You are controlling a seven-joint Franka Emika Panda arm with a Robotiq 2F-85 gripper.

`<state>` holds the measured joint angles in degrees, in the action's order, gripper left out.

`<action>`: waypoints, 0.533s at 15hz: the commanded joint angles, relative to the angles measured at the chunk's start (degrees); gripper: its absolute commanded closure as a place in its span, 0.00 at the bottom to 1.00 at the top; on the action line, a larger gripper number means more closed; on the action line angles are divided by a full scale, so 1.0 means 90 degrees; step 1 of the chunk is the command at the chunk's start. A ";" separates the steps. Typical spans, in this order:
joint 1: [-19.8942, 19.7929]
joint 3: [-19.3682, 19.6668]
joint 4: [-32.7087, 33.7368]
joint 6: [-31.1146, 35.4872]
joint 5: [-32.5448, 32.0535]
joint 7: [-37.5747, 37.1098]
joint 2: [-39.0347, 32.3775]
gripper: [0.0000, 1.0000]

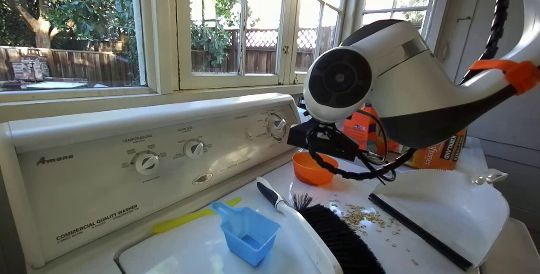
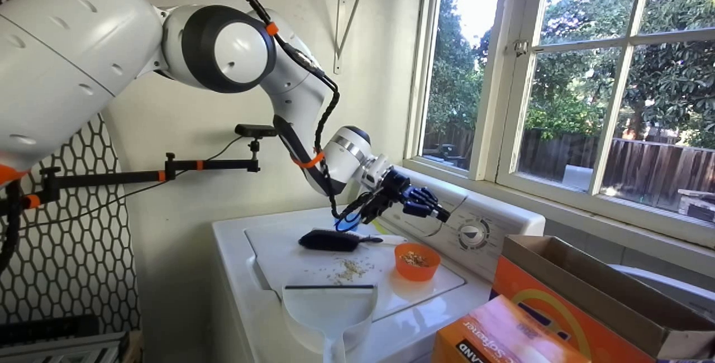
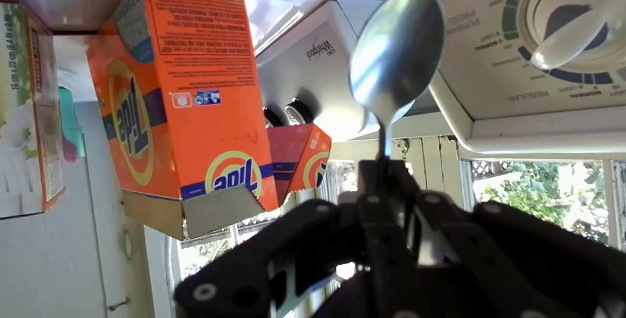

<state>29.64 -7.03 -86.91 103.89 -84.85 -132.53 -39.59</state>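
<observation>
In an exterior view, low and to the left of the gripper, a brush with black bristles lies on the white desk, its handle pointing right and ending near an orange bowl. Pale flakes are strewn over the desk, also below and left of the gripper, between the brush and a white dustpan whose dark lip faces them. A light-blue scoop, behind the brush from that side and mostly hidden, is likewise left of the gripper, with a yellow strip between it and the control panel.

Then comes the gripper itself, raised above the desk and close to the panel. It pinches the handle of a metal spoon — the wrist view shows the spoon's head reaching out past the gripper's tips, held up off the desk. Whether its hollow or rounded face turns toward the camera I cannot tell. Below the gripper the orange bowl sits upright, with similar flakes inside.

To the right of the gripper a round dial shows on the panel. Farther right, and lower, an open-topped orange box stands just beside a softener box — both well apart from the gripper.
</observation>
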 commanded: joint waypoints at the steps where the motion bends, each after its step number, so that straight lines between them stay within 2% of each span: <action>1: -0.0122 -0.0201 0.0074 -0.0103 -0.0126 -0.0156 -0.0075 0.98; 8: -0.0544 -0.0601 -0.0364 0.0309 0.0344 -0.0002 0.0448 0.98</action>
<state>27.03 -10.40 -87.06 104.05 -84.21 -132.68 -38.66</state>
